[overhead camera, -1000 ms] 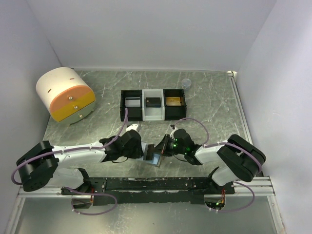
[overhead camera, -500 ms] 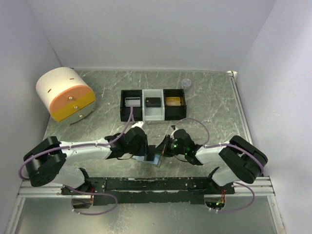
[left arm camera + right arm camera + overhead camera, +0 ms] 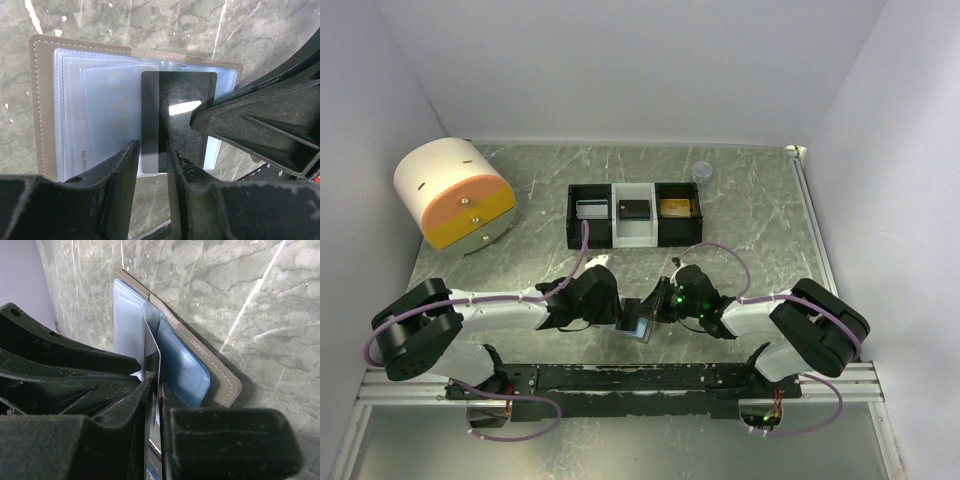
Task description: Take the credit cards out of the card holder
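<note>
The card holder (image 3: 638, 326) lies open on the marble table near the front edge, between my two grippers. In the left wrist view its grey border (image 3: 44, 100) frames pale blue sleeves. A dark grey card (image 3: 180, 100) stands partly out of the right leaf. My right gripper (image 3: 159, 385) is shut on this card's edge, next to the blue lining (image 3: 187, 367). Its fingers (image 3: 250, 125) reach in from the right in the left wrist view. My left gripper (image 3: 151, 150) sits at the holder's near edge, jaws a narrow gap apart, with the card's lower corner seen between them.
A black-and-white three-compartment tray (image 3: 635, 240) stands behind the holder, with small items in it. A white and orange round drawer box (image 3: 455, 195) is at the back left. A small clear cup (image 3: 702, 171) sits near the back wall.
My left gripper has moved right and now sits over the card holder's left leaf. My right gripper stays shut on the card at the holder.
</note>
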Controlling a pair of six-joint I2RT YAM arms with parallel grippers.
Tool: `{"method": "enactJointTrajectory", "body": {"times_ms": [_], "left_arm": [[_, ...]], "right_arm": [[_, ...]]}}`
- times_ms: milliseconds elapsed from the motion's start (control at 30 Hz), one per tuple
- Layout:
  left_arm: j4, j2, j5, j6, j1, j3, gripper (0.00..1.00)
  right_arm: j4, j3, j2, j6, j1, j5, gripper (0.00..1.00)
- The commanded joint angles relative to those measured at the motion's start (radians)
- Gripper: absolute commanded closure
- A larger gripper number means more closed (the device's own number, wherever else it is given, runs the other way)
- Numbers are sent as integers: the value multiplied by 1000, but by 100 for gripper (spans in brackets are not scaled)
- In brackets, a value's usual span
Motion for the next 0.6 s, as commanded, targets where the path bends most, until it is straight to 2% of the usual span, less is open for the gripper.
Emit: {"method": "enactJointTrajectory", "body": {"times_ms": [0, 200, 400, 567], "left_arm": [[14, 13, 0, -28, -3, -24, 61], [25, 7, 7, -22, -3, -28, 64], [11, 17, 11, -13, -3, -13, 65], [14, 7, 5, -20, -3, -18, 66]], "right_arm": [[-9, 10, -4, -15, -2, 6, 88], [7, 11, 9, -12, -2, -14, 81], [78, -6, 35, 6, -2, -56, 80], [53, 20, 46, -9, -2, -65, 83]]}}
